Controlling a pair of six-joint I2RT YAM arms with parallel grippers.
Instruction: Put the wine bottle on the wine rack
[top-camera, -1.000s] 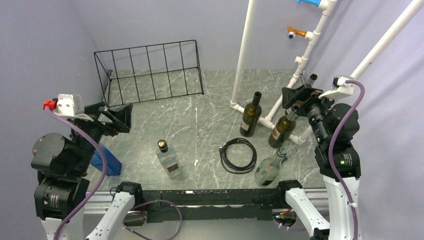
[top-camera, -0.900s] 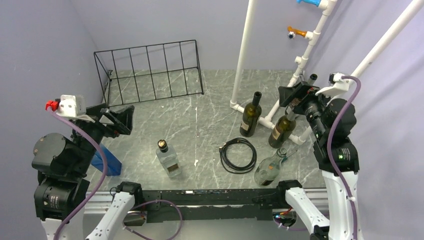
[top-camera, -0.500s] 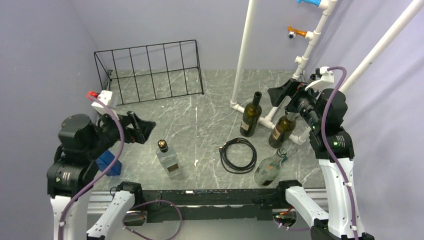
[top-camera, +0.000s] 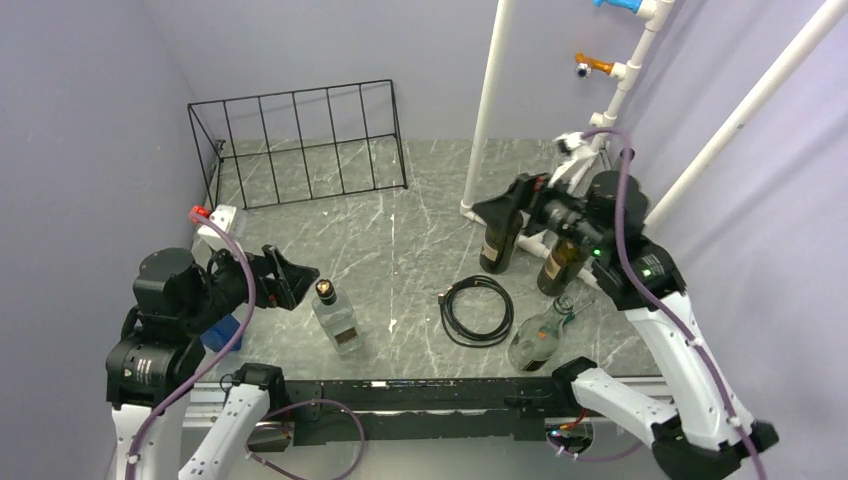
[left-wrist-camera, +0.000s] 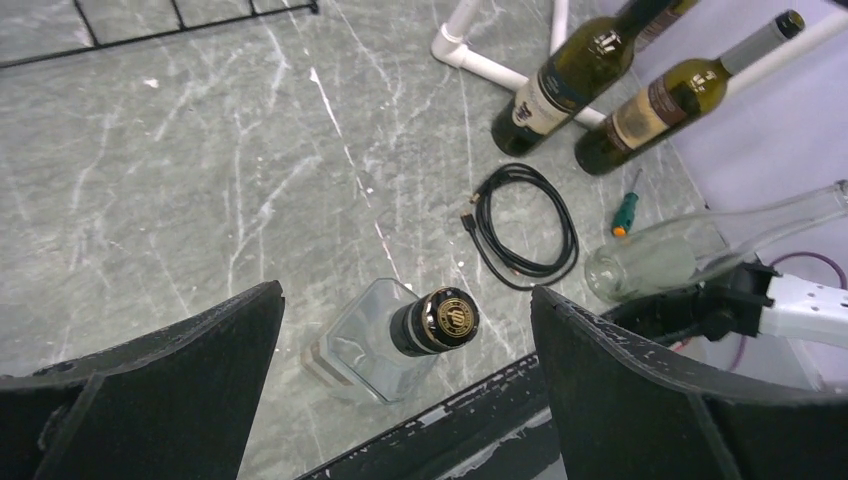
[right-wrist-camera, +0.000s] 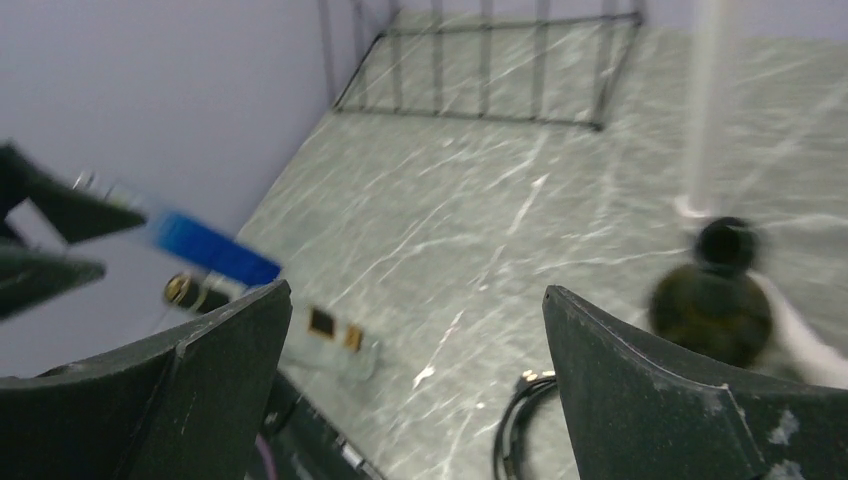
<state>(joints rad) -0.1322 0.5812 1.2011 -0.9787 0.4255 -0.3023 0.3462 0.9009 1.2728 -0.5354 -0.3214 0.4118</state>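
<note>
The grey marbled tabletop (top-camera: 420, 200) carries the black wire wine rack (top-camera: 300, 140) at its far left corner. The dark wine bottle (top-camera: 497, 245) stands upright on the right by the foot of the white pipe frame (top-camera: 487, 100), well apart from the rack. My right hand (top-camera: 497, 208) hovers near its top, fingers spread wide, empty. My left hand (top-camera: 298, 283), likewise spread, hangs just beside a clear square bottle (top-camera: 337, 320).

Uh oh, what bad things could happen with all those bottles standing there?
The open right gripper is right by the dark upright bottle; a bump might tip it into the second dark bottle beside it. The open left gripper points at the square clear bottle and might knock that. The wine rack is far off, a long carry.
</note>
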